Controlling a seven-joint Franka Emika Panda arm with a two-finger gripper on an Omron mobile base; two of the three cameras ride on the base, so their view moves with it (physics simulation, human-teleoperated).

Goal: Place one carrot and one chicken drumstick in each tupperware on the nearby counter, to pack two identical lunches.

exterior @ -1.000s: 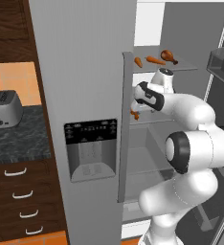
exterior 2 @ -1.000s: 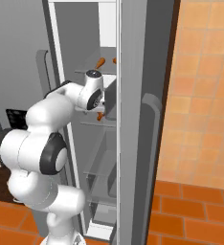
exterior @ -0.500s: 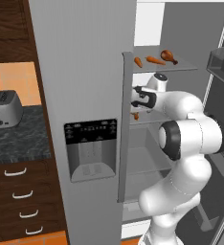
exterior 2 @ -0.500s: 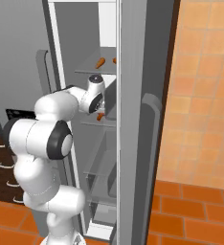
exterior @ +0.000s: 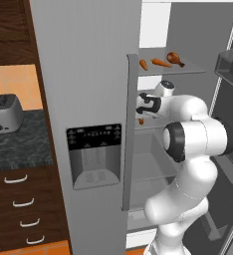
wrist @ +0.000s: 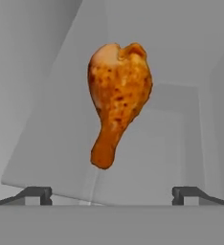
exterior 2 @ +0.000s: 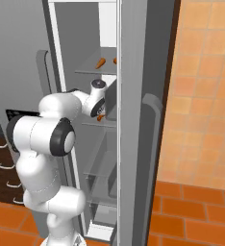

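Hovering inside the fridge, the claw stands spread wide before a chicken drumstick, not touching it.

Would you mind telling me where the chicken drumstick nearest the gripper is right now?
In the hand view the chicken drumstick lies on a grey fridge shelf, straight ahead of the open gripper, apart from its fingertips.

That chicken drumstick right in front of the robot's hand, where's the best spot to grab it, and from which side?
Probably the narrow bone end of the drumstick, which points toward the open gripper. The fat meaty end lies farther away and looks a less easy fit between the fingers. It lies flat on the fridge shelf, so coming straight in along its length and closing across the thin shank seems best.
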